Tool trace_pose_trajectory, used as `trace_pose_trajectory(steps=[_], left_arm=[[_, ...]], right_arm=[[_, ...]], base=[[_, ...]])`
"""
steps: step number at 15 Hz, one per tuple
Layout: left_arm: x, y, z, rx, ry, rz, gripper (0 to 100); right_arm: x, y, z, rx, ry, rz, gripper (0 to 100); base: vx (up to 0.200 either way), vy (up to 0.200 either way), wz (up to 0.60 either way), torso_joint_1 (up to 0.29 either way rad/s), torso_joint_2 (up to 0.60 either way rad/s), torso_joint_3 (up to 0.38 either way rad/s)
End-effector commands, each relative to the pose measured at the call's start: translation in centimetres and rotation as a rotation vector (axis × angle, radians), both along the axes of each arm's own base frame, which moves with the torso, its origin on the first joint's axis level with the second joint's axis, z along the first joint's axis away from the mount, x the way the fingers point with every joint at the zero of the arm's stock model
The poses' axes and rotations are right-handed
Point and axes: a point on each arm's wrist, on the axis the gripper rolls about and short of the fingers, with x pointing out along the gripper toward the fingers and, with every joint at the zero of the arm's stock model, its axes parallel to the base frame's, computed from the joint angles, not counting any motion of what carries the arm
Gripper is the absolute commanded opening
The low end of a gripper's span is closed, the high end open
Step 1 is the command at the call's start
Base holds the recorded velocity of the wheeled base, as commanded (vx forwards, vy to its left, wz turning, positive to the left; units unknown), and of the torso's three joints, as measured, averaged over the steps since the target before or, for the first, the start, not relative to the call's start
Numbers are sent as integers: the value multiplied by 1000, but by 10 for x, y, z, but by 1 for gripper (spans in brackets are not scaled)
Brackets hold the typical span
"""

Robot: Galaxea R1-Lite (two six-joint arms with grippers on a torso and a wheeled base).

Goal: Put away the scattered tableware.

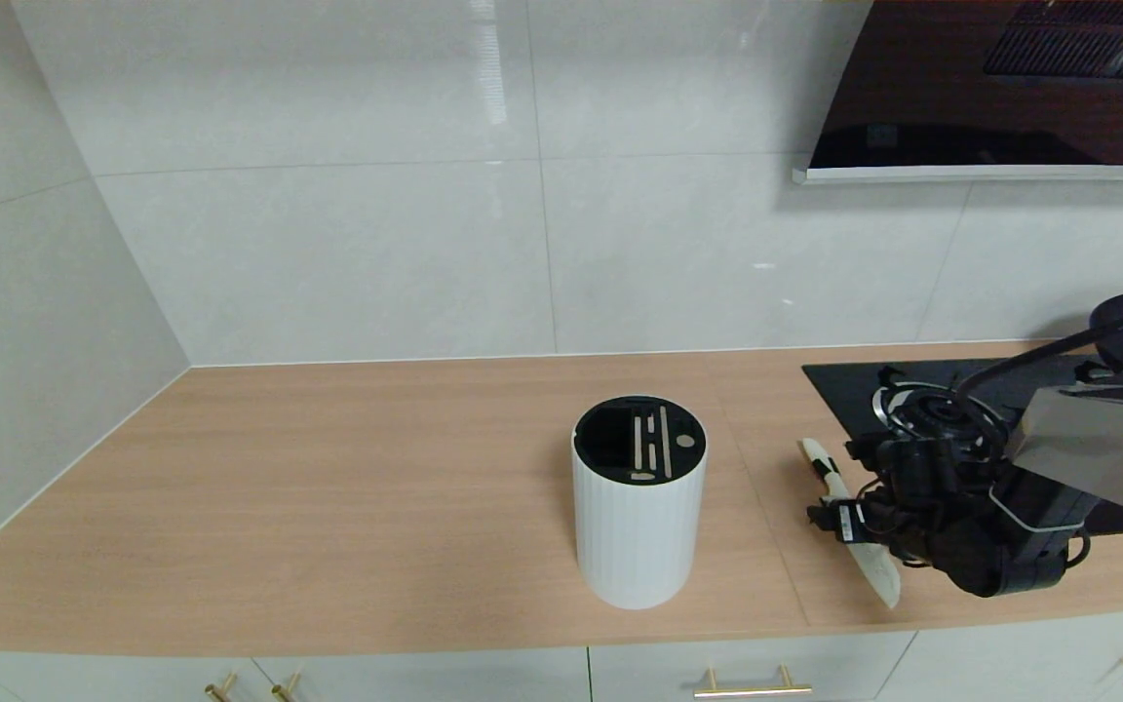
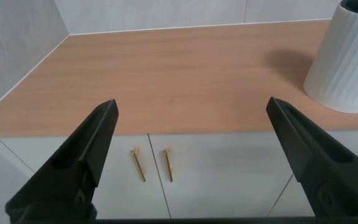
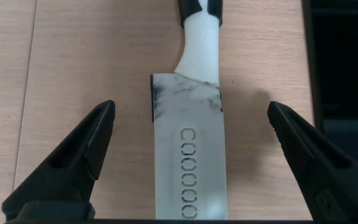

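While the white-handled, pale-bladed knife [image 3: 188, 162] is lying on the light wooden worktop [image 1: 376, 468] near the white ribbed cylindrical holder [image 1: 638, 526], the right gripper [image 3: 189, 109] is hovering over it, fingers spread; the left gripper [image 2: 191, 104] is gaping too.

We note a light wooden countertop [image 1: 328, 507] running left to right. It meets glossy pale wall tiles [image 1: 376, 244] at the far edge and a second tiled wall [image 1: 16, 322] on the left. A black cooktop [image 1: 839, 385] sits in the counter at far right, under a dark slanted range hood [image 1: 990, 97]. White cabinet doors [image 1: 425, 678] with brass handles [image 1: 742, 685] line the near front. A streak of reflected light [image 1: 488, 58] shows high on the far tiles.
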Motion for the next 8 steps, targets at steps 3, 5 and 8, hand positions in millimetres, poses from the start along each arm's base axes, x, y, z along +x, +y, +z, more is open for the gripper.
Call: trace_pose_trajectory(steps=[3,5,8], left_arm=[[0,0,0,-1,1,2,100],[0,0,0,-1,1,0,100],[0,0,0,-1,1,0,100]], right_arm=[[4,1,-1,3,-16,0,100],[5,1,-3,4,-33,1,100],[5,1,-7,3,-28,3,100]], base=[[0,0,0,0,0,0],[0,0,0,0,0,0],[0,0,0,0,0,0]])
